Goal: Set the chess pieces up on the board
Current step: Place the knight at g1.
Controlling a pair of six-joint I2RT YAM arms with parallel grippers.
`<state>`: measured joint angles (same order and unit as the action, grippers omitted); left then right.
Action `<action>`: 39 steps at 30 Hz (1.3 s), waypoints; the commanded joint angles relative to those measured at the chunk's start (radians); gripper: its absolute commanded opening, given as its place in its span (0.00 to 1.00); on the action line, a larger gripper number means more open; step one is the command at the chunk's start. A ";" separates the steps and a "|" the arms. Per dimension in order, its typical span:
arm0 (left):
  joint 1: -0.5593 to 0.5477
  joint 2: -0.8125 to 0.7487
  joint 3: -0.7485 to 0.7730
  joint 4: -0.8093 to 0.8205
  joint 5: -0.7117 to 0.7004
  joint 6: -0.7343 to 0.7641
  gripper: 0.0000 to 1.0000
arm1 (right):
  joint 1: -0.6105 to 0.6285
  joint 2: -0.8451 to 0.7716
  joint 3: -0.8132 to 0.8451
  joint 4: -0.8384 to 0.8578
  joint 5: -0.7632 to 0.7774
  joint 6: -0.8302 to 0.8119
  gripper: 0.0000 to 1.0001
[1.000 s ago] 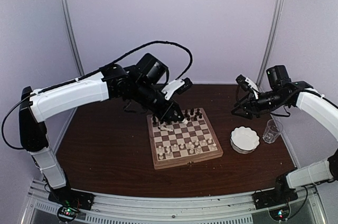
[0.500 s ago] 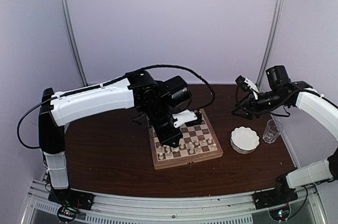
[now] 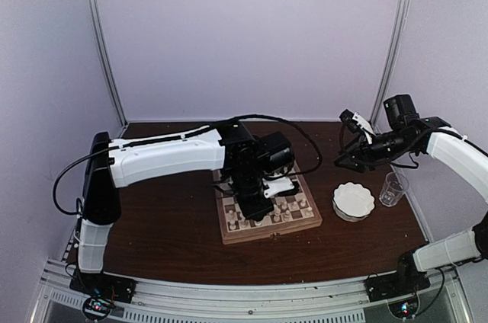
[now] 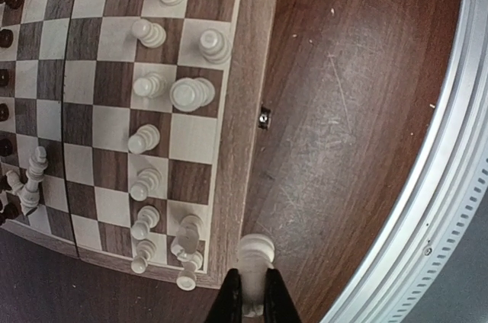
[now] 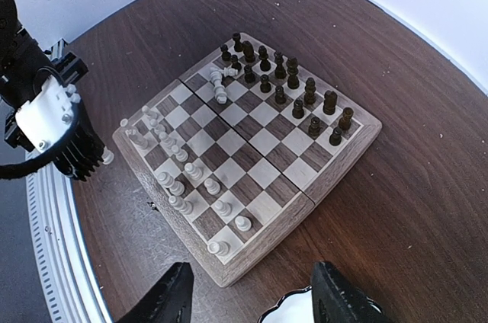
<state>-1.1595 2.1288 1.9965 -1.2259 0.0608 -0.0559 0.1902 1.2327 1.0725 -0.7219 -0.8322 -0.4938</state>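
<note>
One piece [image 4: 254, 251] in left gripper [image 4: 254, 276] (beside board [image 4: 245, 110])

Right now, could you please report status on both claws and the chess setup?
Left claw shut on white piece, at the board border. Right claw open, off the board. Tipped white pieces lying by the dark pieces.

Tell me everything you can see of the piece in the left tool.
The piece is cream-white, turned and wood-like, with a wide, round base; its upper part is between the fingers. The left tool is shut on it from both sides. In the wrist view it shows at the board's outer border near a corner, partly over the table.
</note>
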 commanded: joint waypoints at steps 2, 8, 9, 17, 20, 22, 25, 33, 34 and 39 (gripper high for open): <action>-0.003 0.033 0.107 0.035 -0.032 -0.005 0.00 | -0.005 0.002 -0.008 -0.003 0.005 -0.012 0.55; -0.003 0.130 0.306 0.053 -0.022 0.032 0.00 | -0.006 0.021 0.005 -0.006 0.061 -0.008 0.55; -0.002 0.152 0.340 0.055 -0.022 0.036 0.00 | -0.006 0.022 0.005 -0.005 0.073 -0.004 0.55; -0.003 0.262 0.465 0.133 -0.008 0.046 0.00 | -0.009 0.029 0.006 0.003 0.130 0.003 0.55; -0.002 0.282 0.467 0.171 0.016 0.046 0.00 | -0.011 0.034 0.007 0.002 0.141 0.004 0.55; -0.003 0.296 0.467 0.193 0.034 0.046 0.00 | -0.012 0.037 0.009 0.002 0.147 0.004 0.55; -0.002 0.317 0.472 0.221 0.050 0.043 0.00 | -0.013 0.040 0.010 0.001 0.156 0.005 0.55; -0.003 0.363 0.478 0.247 0.074 0.033 0.00 | -0.017 0.044 0.012 -0.001 0.162 0.006 0.56; -0.003 0.366 0.476 0.247 0.072 0.034 0.00 | -0.018 0.045 0.012 -0.001 0.163 0.005 0.56; -0.003 0.382 0.470 0.237 0.042 0.036 0.00 | -0.020 0.050 0.012 -0.001 0.163 0.004 0.56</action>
<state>-1.1595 2.4870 2.4485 -1.0191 0.1123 -0.0242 0.1772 1.2751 1.0725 -0.7227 -0.6788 -0.4915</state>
